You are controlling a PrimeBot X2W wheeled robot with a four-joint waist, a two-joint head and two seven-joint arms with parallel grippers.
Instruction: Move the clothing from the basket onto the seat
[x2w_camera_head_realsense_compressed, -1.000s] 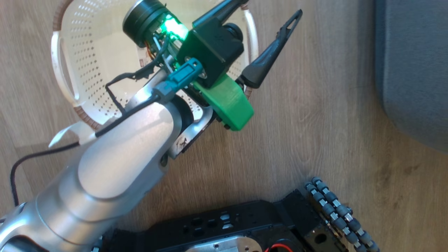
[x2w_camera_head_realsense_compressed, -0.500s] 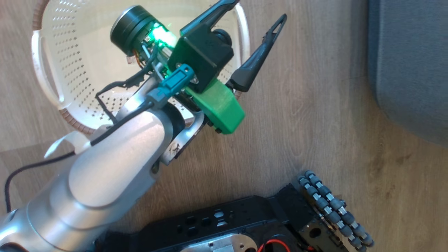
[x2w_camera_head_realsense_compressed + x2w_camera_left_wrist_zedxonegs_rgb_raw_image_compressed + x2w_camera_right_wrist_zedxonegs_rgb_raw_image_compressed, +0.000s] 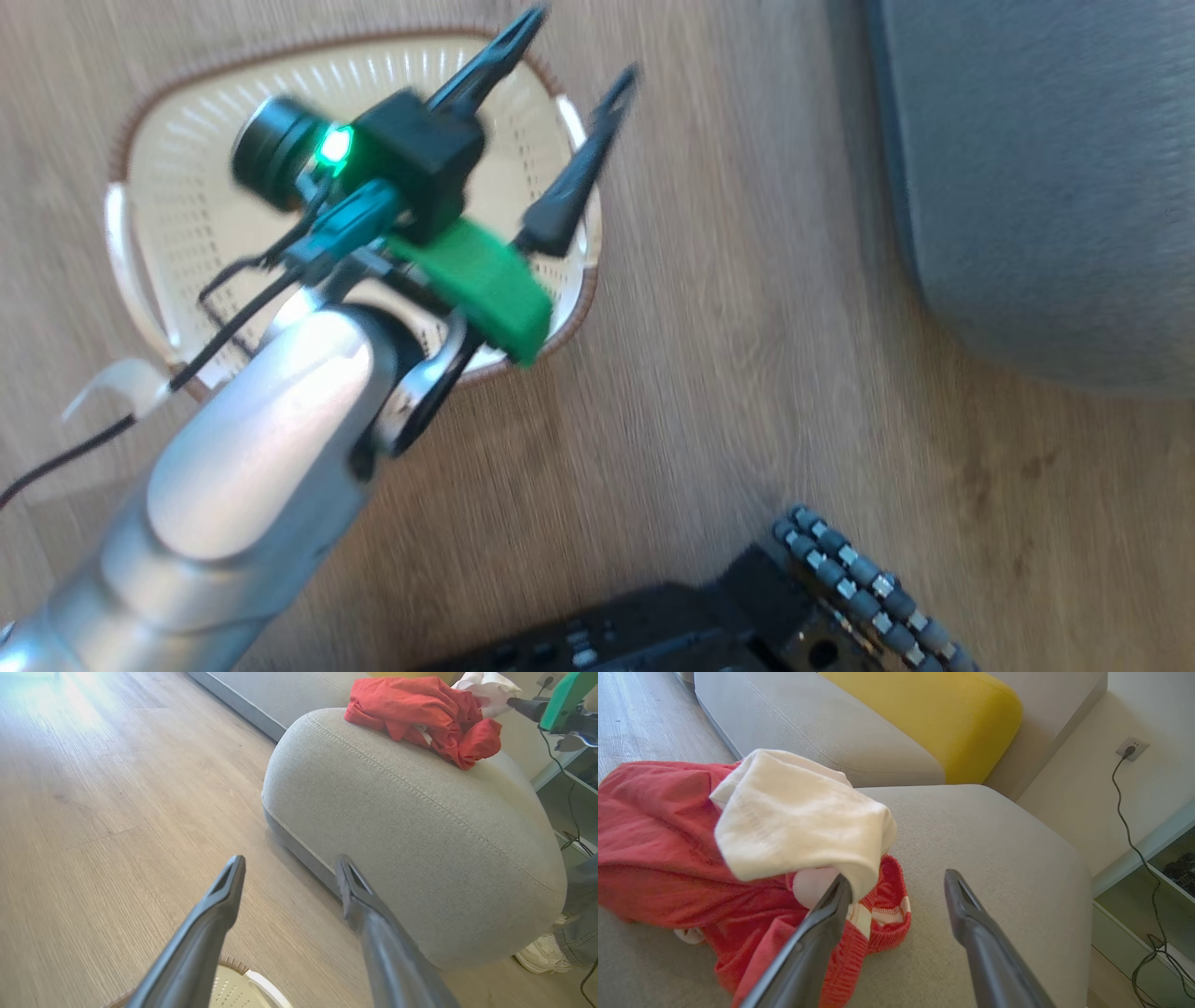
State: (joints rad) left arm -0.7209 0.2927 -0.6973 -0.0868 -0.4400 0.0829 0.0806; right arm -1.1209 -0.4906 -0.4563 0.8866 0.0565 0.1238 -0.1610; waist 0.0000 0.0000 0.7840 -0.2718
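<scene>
Red and white clothing point(image 3: 654, 858) has just been dropped on the grey seat point(image 3: 994, 849), right claw point(image 3: 896, 877) spread wide, basket point(image 3: 177, 177) seemingly emptied.

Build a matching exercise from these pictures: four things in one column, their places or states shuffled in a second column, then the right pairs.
Things
1. the clothing
2. the basket
3. left gripper
4. right gripper

Places or states
A. open, above the basket
B. heaped on the seat
C. open, over the seat, beside the clothing
D. standing on the wood floor

Pairs: 1-B, 2-D, 3-A, 4-C
</scene>
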